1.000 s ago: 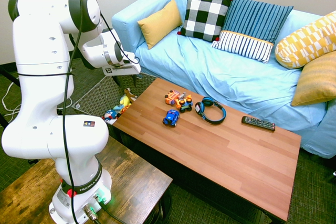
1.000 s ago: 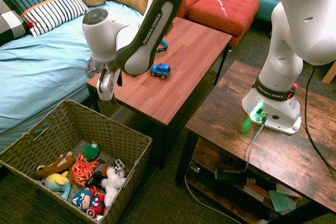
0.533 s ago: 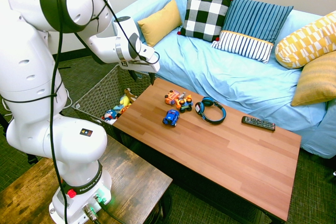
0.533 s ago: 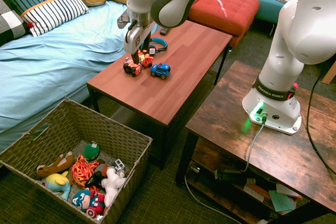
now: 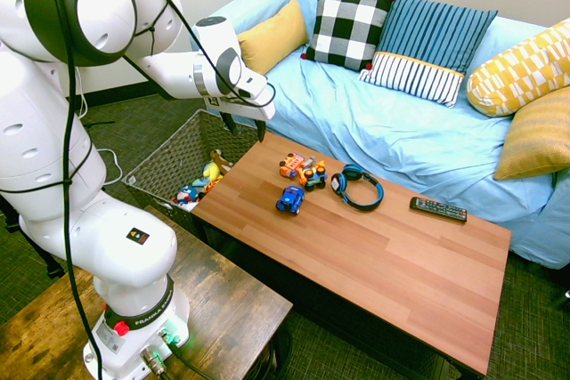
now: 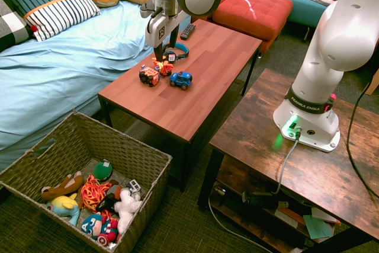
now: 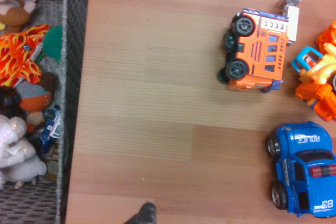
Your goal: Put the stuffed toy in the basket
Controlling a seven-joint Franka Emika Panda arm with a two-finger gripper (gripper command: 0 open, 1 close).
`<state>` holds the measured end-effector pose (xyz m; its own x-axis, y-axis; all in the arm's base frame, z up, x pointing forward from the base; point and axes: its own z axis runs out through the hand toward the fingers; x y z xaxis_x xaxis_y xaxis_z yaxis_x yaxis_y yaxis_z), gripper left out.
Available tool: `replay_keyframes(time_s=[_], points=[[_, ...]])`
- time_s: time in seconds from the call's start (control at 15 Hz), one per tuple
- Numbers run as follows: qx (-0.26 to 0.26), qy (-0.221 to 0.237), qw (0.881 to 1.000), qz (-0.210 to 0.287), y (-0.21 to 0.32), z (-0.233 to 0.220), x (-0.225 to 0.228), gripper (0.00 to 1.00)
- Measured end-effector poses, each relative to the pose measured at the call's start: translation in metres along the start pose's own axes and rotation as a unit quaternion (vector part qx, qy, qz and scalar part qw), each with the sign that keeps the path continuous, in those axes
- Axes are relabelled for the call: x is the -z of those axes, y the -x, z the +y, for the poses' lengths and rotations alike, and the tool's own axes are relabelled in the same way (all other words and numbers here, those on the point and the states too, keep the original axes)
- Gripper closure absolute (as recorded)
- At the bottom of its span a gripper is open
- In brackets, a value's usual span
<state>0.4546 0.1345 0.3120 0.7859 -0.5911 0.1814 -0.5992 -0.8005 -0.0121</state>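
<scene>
Living room: sofa [image 5: 392, 122]; coffee table [image 5: 383, 264]

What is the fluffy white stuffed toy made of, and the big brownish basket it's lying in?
The white stuffed toy looks like soft plush fabric: fuzzy, matte, with floppy limbs. The big grey-brown basket looks woven, perhaps wicker or mesh: its sloping walls show a tight criss-cross weave. The exact material is hard to tell.

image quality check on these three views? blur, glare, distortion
First exterior view: sharp, evenly lit, with wide-angle stretch on the white arm at the picture's left. Second exterior view: sharp; a bright glare streak on the red cushioned footstool, and the green base light tints the dark wooden side table. Wrist view: blue police toy car crisp, white fluffy stuffed toy in the woven basket softer.
</scene>
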Motion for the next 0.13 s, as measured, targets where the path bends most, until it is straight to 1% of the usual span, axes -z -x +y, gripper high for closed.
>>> replay_keyframes(time_s=[0.13], points=[[-0.001, -0.001, 1.000, -0.002, -0.0004, 0.0000, 0.0054, 0.00]])
